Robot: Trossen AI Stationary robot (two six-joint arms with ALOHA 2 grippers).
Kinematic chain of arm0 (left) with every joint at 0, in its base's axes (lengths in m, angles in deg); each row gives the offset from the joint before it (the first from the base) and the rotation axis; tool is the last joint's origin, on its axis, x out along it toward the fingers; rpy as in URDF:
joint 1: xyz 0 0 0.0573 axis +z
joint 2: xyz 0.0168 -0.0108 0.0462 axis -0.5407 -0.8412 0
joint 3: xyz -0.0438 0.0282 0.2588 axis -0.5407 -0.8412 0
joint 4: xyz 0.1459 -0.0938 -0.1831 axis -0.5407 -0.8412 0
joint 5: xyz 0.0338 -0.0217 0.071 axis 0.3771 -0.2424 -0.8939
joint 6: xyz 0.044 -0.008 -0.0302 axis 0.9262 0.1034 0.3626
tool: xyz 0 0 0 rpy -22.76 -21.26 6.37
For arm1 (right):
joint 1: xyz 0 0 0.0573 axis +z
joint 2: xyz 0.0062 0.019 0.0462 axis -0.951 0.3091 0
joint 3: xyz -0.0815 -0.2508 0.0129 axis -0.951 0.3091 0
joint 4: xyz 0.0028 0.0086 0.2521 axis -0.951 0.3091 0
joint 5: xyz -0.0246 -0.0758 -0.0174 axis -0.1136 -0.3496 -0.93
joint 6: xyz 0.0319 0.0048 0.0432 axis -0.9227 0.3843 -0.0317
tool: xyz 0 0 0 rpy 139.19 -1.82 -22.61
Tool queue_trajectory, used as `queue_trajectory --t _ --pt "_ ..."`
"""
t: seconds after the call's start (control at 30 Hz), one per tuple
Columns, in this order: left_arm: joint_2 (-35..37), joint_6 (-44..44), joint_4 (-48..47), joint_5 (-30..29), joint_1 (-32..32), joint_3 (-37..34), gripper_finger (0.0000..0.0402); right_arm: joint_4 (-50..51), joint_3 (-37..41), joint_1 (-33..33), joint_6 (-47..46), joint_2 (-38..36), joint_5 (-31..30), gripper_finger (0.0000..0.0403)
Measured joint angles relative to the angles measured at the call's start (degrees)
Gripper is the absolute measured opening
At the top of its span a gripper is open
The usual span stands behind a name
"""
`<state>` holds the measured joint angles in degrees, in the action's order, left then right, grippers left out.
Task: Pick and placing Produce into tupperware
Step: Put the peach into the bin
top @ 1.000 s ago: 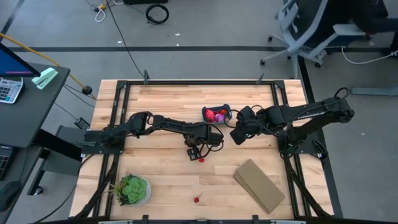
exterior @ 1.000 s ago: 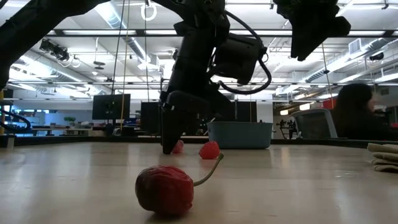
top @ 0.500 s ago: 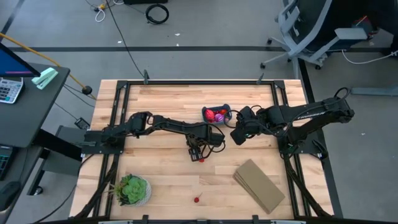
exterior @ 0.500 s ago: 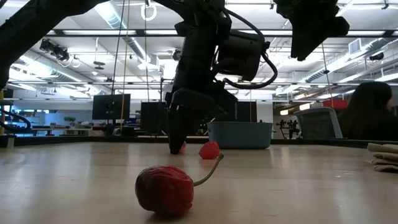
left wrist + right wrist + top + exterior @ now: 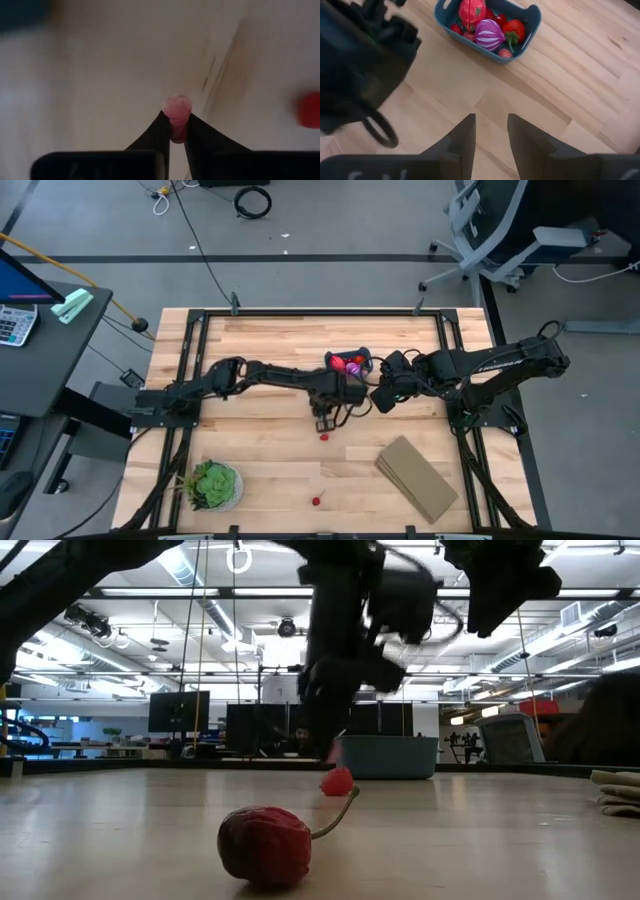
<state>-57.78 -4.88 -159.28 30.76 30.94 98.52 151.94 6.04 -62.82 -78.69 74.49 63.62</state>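
Note:
My left gripper (image 5: pixel 322 418) hangs over the middle of the table, shut on a small pink piece of produce (image 5: pixel 176 106). A small red piece (image 5: pixel 324 436) lies on the wood just below it, also seen in the low view (image 5: pixel 337 781). The teal tupperware (image 5: pixel 348 363) stands on the table toward the far side and holds red pieces and a purple one (image 5: pixel 489 34). My right gripper (image 5: pixel 380 398) waits open right of the tub, its fingers (image 5: pixel 465 135) around nothing. Another red piece with a stem (image 5: pixel 265 843) lies near the front edge. My left gripper pinches the small pink piece (image 5: pixel 175 115) between its two fingertips. The fingers come from above and point down. The piece is lifted clear of the table, its rounded end showing past the tips.
A green plant in a white pot (image 5: pixel 213 485) stands at the near left. A flat tan block (image 5: pixel 417 477) lies at the near right. Bare wood lies between the tub and the front edge. An office with monitors shows beyond the table.
My left gripper has shut on the pink piece that lay on the table and has risen with it, shifting a little toward the right and the tub. The pink piece is now lifted clear; the red piece beside it has stayed put.

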Motion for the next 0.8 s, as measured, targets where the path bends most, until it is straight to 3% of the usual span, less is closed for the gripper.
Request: queue_trajectory --t 0.2,0.33,0.43,0.57,0.67,0.8 --pt "0.4 1.9 -5.3 -0.6 3.3 11.2 0.0033 0.2 0.0 0.6 -3.0 -1.1 -0.7 0.0121" --pt "0.2 5.6 -4.1 -1.5 8.0 15.9 0.0058 2.4 0.0 2.5 -5.3 -1.6 0.4 0.0121" --pt "0.4 7.7 0.3 -0.1 11.4 17.3 0.0061 4.7 0.0 4.5 -7.8 -1.6 2.5 0.0121" --pt "0.3 8.9 6.9 9.2 15.4 16.7 0.004 5.1 0.0 7.0 -8.0 -1.7 3.1 0.0121" --pt "0.3 9.0 7.9 12.6 17.0 15.8 0.0032 5.1 0.0 7.3 -8.1 -1.7 3.1 0.0121" --pt "0.3 12.8 8.5 12.6 17.4 15.8 0.0067 4.9 0.0 7.1 -8.0 -1.7 2.1 0.0121"
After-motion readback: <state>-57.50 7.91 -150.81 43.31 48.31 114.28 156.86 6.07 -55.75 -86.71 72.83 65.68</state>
